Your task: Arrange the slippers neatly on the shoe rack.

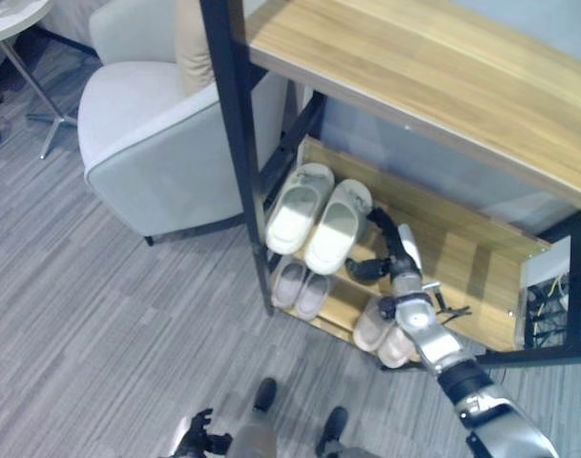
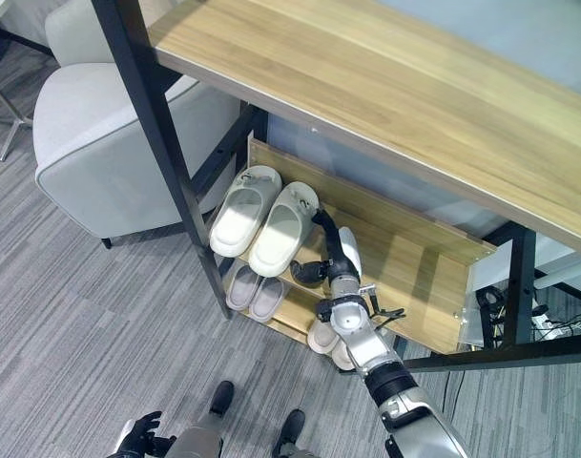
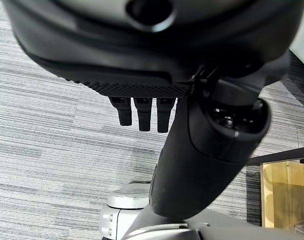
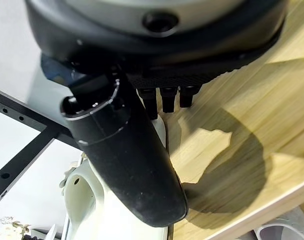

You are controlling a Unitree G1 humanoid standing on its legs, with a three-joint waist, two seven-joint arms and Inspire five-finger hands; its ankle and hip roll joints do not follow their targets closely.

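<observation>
A pair of cream slippers lies side by side at the left end of the shoe rack's middle shelf, toes pointing toward the back panel. My right hand reaches onto that shelf just right of the pair. It is open, fingers straight toward the back panel, thumb lying against the nearer cream slipper. On the bottom shelf sit a pinkish pair at the left and another pale pair under my right forearm. My left hand hangs open low over the carpet.
The rack's wide wooden top board overhangs the shelves, and a black upright post stands at its front left corner. A grey armchair stands left of the rack, with a round table beyond it. Grey carpet stretches in front.
</observation>
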